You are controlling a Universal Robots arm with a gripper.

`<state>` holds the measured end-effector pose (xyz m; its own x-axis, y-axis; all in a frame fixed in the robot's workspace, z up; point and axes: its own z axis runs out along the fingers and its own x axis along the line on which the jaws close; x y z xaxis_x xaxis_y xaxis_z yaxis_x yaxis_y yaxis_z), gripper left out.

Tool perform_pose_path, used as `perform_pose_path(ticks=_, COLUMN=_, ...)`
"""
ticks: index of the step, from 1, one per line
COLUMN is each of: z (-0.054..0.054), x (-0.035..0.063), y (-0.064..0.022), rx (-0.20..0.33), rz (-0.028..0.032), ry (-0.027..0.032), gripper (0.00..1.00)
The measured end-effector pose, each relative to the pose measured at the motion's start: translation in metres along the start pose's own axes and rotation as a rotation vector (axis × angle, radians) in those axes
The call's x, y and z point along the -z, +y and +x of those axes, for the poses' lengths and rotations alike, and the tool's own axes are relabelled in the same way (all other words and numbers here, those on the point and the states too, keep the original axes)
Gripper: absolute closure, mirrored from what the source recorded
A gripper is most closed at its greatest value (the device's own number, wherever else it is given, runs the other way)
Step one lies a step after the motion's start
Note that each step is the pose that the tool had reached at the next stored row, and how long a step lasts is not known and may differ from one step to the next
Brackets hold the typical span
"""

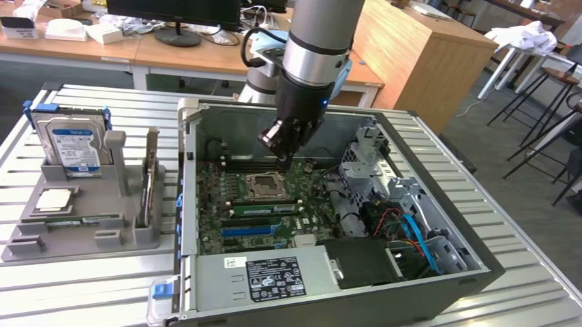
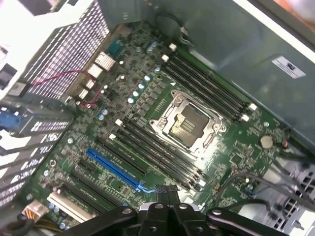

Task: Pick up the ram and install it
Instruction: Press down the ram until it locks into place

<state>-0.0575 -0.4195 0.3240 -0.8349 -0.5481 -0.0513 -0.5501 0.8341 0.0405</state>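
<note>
Inside the computer case (image 1: pixel 482 269): the gripper (image 1: pixel 285 162) hangs low over the green board, just in front of the empty processor socket (image 1: pixel 264 185).
Gripper's fingers: pinched fully together, nothing between them that I can see.
Ram (image 1: pixel 80 219): outside the case, on the exterior view's left, lying flat in the grey tray (image 1: pixel 54 246).
Gripper and ram: well apart.

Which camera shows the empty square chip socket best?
The wrist view: the socket sits close, facing the camera, its frame clear. The exterior view shows the socket smaller, just below the gripper.
</note>
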Motion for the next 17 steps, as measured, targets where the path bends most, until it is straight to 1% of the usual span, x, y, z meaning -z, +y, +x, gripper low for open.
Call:
perform_pose_path(ticks=11, z=0.0009, x=-0.0010, y=0.0005, rx=-0.163, rz=0.0084, ry=-0.0066, gripper=0.90)
perform_pose_path(ticks=12, z=0.0010, x=-0.0012, y=0.0006, rx=-0.194, rz=0.0100, ry=-0.0078, gripper=0.90)
perform_pose_path(ticks=14, z=0.0012, x=-0.0015, y=0.0007, rx=-0.223, rz=0.0115, ry=-0.0091, gripper=0.90)
perform_pose_path(ticks=15, z=0.0013, x=-0.0017, y=0.0008, rx=-0.253, rz=0.0130, ry=-0.0103, gripper=0.90)
perform_pose_path(ticks=17, z=0.0015, x=-0.0019, y=0.0008, rx=-0.284, rz=0.0146, ry=-0.0116, gripper=0.90)
